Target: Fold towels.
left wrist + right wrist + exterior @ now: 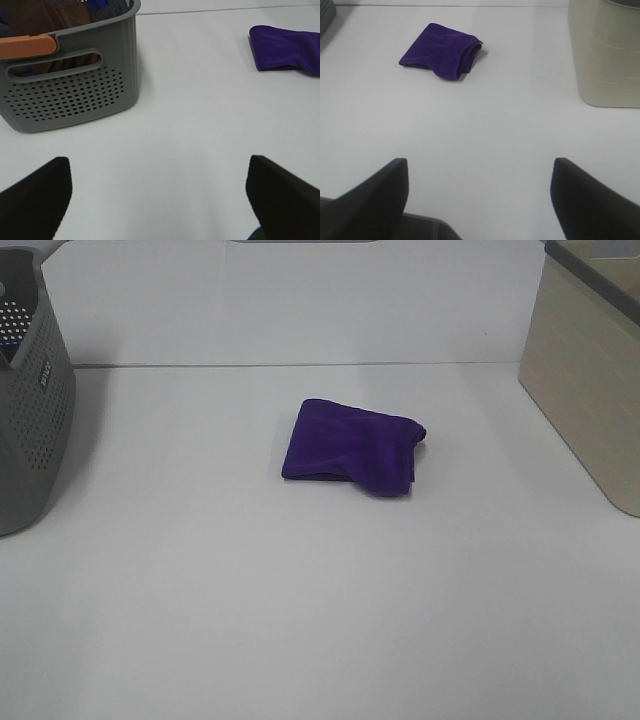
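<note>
A deep purple towel (352, 444) lies folded into a small, slightly rumpled packet in the middle of the white table (320, 620). It also shows in the left wrist view (285, 49) and the right wrist view (441, 51). No tag shows. Neither arm appears in the exterior high view. My left gripper (159, 200) is open and empty, high over the table, near the grey basket and well away from the towel. My right gripper (479, 197) is open and empty, well short of the towel.
A grey perforated basket (30, 410) stands at the table's left edge; the left wrist view (70, 90) shows brown and blue cloths inside it. A beige bin (590, 370) stands at the right edge, also in the right wrist view (605, 55).
</note>
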Controlling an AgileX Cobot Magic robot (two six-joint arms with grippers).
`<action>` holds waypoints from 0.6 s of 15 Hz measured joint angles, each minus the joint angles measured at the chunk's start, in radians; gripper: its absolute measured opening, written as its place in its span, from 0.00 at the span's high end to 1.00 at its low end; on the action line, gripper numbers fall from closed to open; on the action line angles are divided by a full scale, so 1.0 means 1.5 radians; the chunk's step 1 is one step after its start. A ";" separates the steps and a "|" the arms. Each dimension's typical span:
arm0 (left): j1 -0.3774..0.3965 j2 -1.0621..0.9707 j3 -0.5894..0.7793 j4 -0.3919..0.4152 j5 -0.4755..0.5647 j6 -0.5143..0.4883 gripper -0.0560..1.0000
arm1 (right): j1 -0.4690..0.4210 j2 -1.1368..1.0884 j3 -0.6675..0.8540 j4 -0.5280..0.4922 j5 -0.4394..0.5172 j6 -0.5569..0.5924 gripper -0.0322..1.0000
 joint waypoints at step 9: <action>0.023 0.000 0.000 -0.002 0.000 0.000 0.12 | -0.039 0.000 0.000 0.009 -0.001 0.000 0.22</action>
